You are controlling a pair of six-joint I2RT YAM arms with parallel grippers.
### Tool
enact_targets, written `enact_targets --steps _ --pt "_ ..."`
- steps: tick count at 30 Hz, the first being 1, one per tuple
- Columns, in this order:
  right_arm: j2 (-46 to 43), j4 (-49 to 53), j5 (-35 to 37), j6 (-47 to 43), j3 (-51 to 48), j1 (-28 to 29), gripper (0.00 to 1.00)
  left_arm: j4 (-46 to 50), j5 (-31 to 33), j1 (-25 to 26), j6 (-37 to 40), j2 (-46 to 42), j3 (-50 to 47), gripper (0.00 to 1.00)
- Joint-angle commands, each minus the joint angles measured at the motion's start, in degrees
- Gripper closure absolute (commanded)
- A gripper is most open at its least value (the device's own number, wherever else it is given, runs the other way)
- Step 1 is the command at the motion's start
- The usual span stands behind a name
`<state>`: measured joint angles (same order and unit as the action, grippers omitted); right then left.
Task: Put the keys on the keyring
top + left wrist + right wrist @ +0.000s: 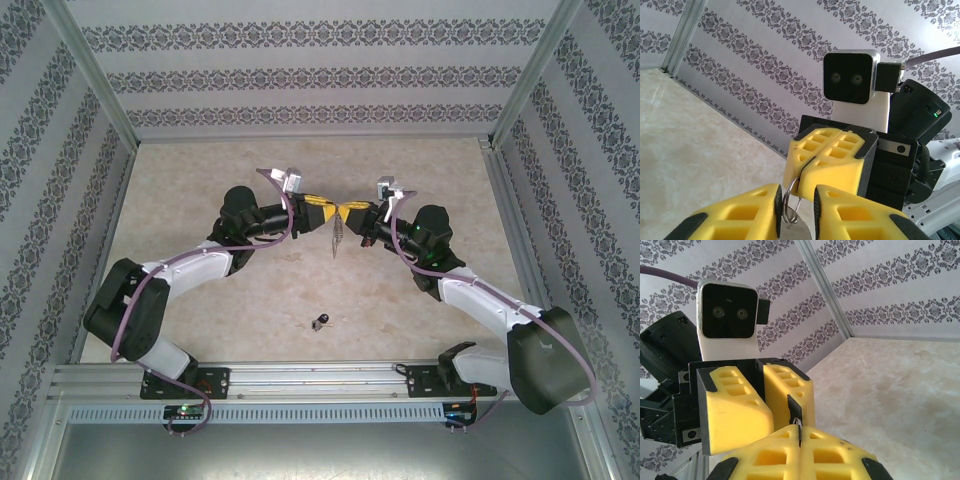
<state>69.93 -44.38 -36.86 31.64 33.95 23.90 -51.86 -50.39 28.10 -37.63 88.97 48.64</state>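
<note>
Keyring (338, 238) hangs, right gripper (807, 172) clamped on it, left gripper (797, 194) jaws slightly apart around it. Close left squarely before you release; key (320, 321) lies by near edge of worktop (200, 180).

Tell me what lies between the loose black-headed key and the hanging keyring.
Nothing: in the top view, the stretch of table between the key and the keyring is bare.
</note>
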Motion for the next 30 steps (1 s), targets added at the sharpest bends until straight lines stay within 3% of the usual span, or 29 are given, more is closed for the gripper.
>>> enact_targets --steps 1,6,11,12,15,18,26,30 --pt "0.47 -3.69 0.29 0.54 1.20 0.93 1.00 -6.41 -2.57 -0.19 -2.77 1.30 1.27 0.76" --pt "0.38 -3.52 0.48 0.45 1.29 1.04 1.00 -8.20 -3.56 -0.24 -4.29 2.25 1.22 0.80" --pt "0.39 -2.81 1.03 0.59 1.46 0.97 1.00 -9.49 -4.01 -0.24 -4.84 2.26 0.88 1.00" --pt "0.15 -2.08 1.59 0.61 1.46 0.84 1.00 -9.37 -3.93 -0.19 -4.53 2.10 0.78 1.00" --pt "-1.54 -0.47 3.72 1.43 0.40 -0.68 0.77 -6.88 -3.67 -0.20 -2.46 0.79 0.70 1.00" --pt "-4.52 1.44 5.01 2.42 -1.34 -2.79 0.63 -1.50 -3.47 -0.23 2.11 -1.51 0.84 1.00" --pt "-10.79 11.60 6.54 1.73 -2.58 -4.18 0.61 19.97 -2.96 -0.24 20.05 -5.83 4.87 1.00" --pt "-11.29 14.01 3.87 1.35 -2.34 -4.21 0.59 29.56 -3.69 -0.23 28.40 -6.20 7.95 1.00"
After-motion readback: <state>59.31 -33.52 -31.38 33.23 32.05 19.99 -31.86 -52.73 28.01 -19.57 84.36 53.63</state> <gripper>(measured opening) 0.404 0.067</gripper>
